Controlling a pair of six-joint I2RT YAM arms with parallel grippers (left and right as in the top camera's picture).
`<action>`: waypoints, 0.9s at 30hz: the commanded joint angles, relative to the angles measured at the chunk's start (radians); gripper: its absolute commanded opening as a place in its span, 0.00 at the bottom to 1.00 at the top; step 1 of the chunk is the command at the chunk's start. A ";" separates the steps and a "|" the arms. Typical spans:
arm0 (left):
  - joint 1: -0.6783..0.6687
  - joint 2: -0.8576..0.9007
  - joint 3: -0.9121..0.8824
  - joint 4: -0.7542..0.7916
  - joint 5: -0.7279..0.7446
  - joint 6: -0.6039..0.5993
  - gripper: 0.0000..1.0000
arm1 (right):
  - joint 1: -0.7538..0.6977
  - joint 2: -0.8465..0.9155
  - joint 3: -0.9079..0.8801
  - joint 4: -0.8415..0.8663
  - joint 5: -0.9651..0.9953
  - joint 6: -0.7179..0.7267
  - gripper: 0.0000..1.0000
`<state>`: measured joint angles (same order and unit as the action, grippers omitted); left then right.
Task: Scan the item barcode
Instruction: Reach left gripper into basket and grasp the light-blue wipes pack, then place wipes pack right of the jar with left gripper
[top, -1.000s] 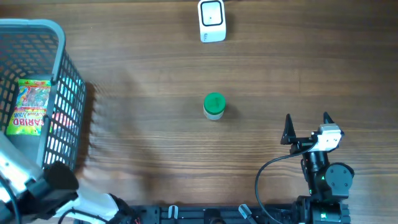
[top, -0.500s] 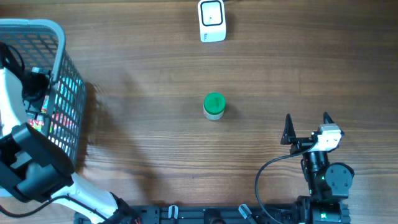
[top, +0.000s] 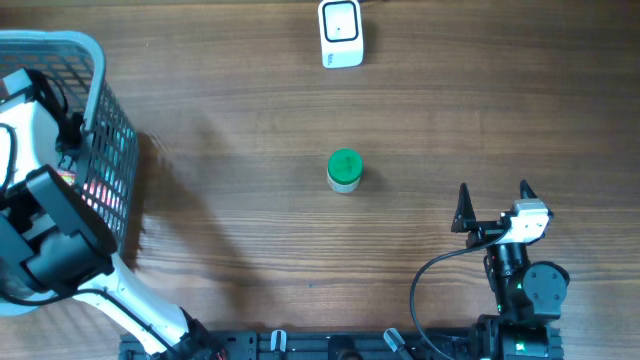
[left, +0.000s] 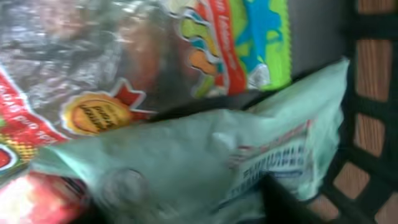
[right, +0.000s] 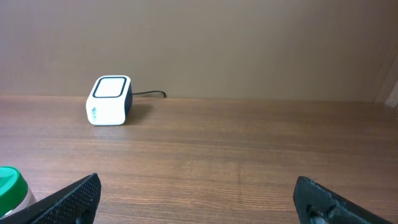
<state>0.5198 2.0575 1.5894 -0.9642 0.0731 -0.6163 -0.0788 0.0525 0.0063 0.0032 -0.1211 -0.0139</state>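
A brown wood-grain surface fills the overhead view. A white barcode scanner sits at the 12 o'clock edge, its cable running off the top. A small jar with a green lid stands alone near the centre. A grey mesh basket sits at 9 o'clock, partly out of frame. The left arm reaches into it, and the left pincer is down among the packets, so it cannot be told whether it grips anything. Its wrist camera is filled by a pale green pouch, lying over a bright printed sweets bag and tight against the basket's dark wall at 3 o'clock. The right pincer rests at 4 o'clock with its jaws spread wide and empty. The task looks barely begun: a packet has yet to be lifted out, carried over and scanned. The surface between basket and scanner is open, but the basket walls crowd the left arm.
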 joint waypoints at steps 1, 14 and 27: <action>-0.011 0.019 -0.006 -0.007 0.039 0.063 0.06 | 0.003 -0.003 -0.001 0.003 0.017 -0.011 1.00; 0.085 -0.534 0.264 -0.344 0.070 0.052 0.04 | 0.003 -0.003 -0.001 0.003 0.017 -0.012 1.00; -0.879 -0.759 0.142 -0.196 0.093 0.201 0.04 | 0.003 0.001 -0.001 0.003 0.017 -0.012 1.00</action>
<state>-0.1905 1.2232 1.8187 -1.1950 0.1997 -0.4675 -0.0788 0.0525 0.0063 0.0032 -0.1211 -0.0139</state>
